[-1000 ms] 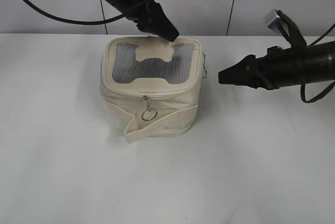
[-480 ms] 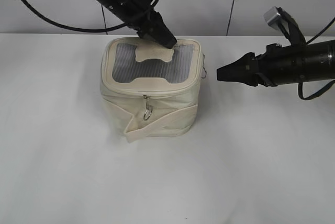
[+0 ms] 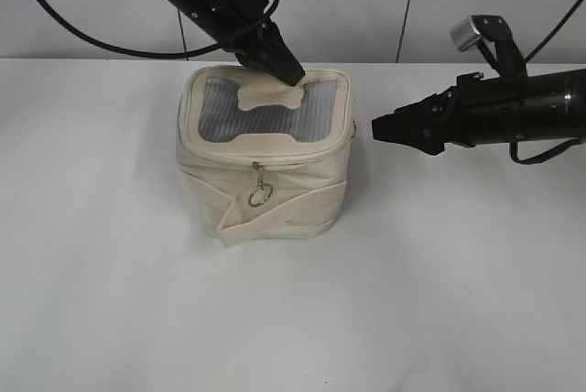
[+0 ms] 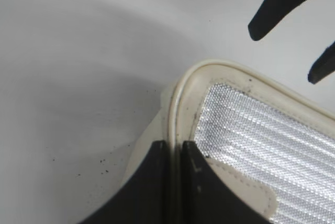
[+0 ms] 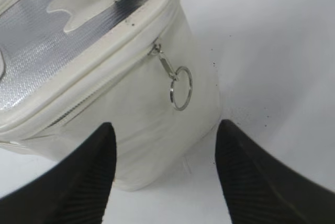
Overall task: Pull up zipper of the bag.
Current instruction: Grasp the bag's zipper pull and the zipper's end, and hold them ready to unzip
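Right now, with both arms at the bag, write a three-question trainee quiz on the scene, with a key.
1. True or false: the left gripper presses on the far edge of the bag lid.
2. The right gripper is: A) shut on a ring pull, B) open beside the bag, C) out of view.
3. Fill in: the ring pull between the right gripper's fingers in the right wrist view hangs from a slider on the ____.

Key: 1 true; 2 B; 3 zipper.
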You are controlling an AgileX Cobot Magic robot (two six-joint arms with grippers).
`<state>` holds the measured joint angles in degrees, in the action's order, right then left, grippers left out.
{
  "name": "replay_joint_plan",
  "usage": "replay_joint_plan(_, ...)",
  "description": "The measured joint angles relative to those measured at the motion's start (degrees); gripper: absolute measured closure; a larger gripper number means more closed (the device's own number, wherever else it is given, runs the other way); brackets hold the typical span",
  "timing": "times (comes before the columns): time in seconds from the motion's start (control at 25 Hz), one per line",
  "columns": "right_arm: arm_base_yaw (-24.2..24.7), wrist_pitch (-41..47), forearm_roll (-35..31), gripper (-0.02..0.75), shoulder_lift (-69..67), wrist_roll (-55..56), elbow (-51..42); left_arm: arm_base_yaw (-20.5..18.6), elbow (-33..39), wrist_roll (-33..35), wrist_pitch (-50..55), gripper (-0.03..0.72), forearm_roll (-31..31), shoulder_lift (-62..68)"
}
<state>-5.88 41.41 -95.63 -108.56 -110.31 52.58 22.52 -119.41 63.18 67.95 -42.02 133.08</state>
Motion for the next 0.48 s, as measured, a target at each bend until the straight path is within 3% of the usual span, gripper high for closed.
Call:
replay_joint_plan(0.24,-3.28,-3.92,-1.55,0.262,-1.12,-3.42,0.0,0.04,0.0,-0.14,-0.1,0.641,0.02,0.0)
replay_joint_plan(0.48,-5.98,-7.17,-8.0,0.262,-2.83,-5.6,0.0,0.04,0.0,-0.62,-0.1,0.641,0.02,0.0)
